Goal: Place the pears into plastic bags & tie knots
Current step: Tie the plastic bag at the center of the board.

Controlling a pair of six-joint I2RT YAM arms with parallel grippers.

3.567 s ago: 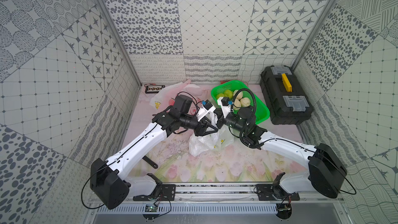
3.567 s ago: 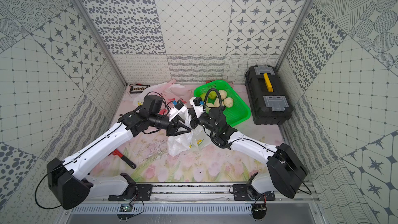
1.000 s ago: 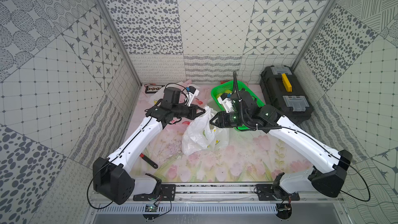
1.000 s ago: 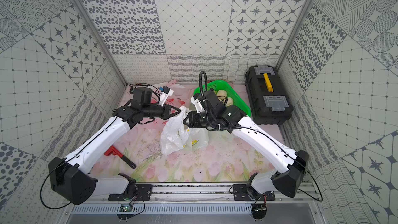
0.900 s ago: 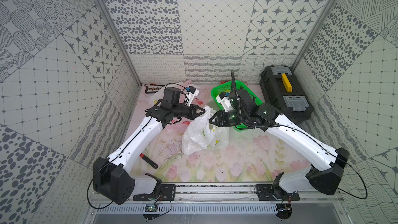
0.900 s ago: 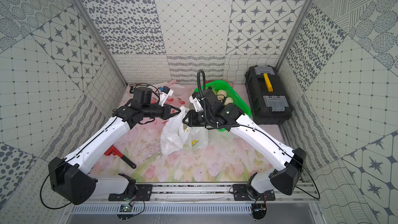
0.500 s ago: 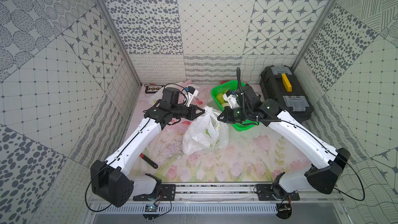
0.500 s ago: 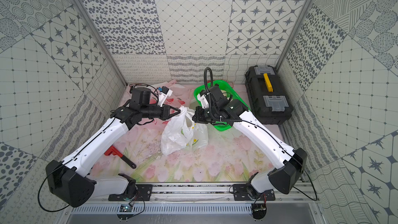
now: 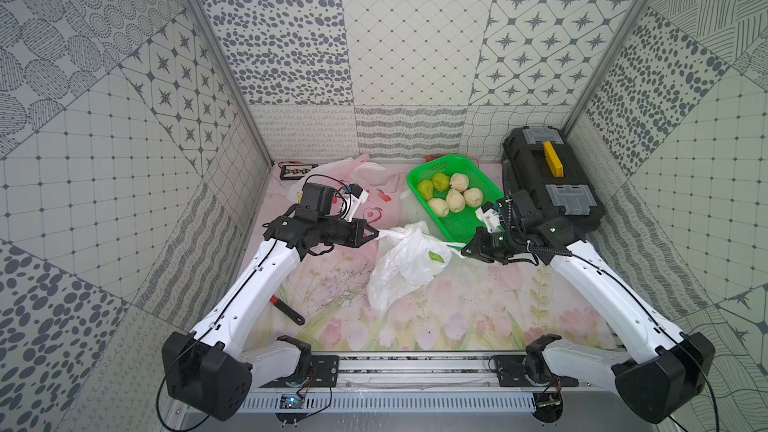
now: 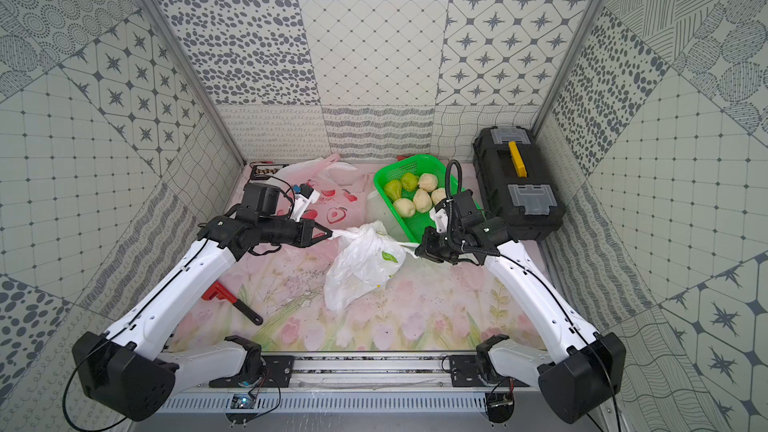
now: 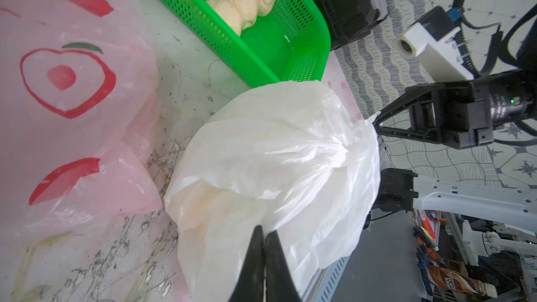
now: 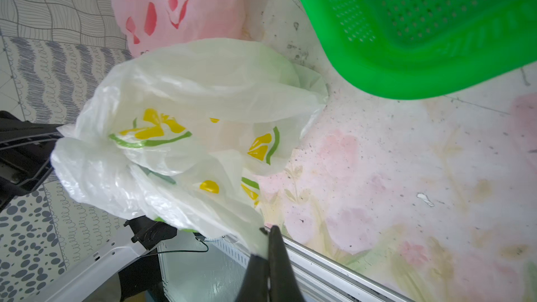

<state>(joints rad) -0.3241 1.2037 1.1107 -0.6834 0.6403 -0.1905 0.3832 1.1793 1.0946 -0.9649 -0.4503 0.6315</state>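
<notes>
Green basket [image 9: 459, 224]; white lemon-print bag [image 12: 189, 97]; pink bag [image 11: 87, 140]

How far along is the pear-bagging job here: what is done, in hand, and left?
Done: the white lemon-print bag looks filled, pale lumps showing through. In hand: left gripper and right gripper, both shut, each pinch a handle stretched sideways; whether the knot is finished I cannot tell. Left: six pears lie in the green basket, the pink bag behind.
</notes>
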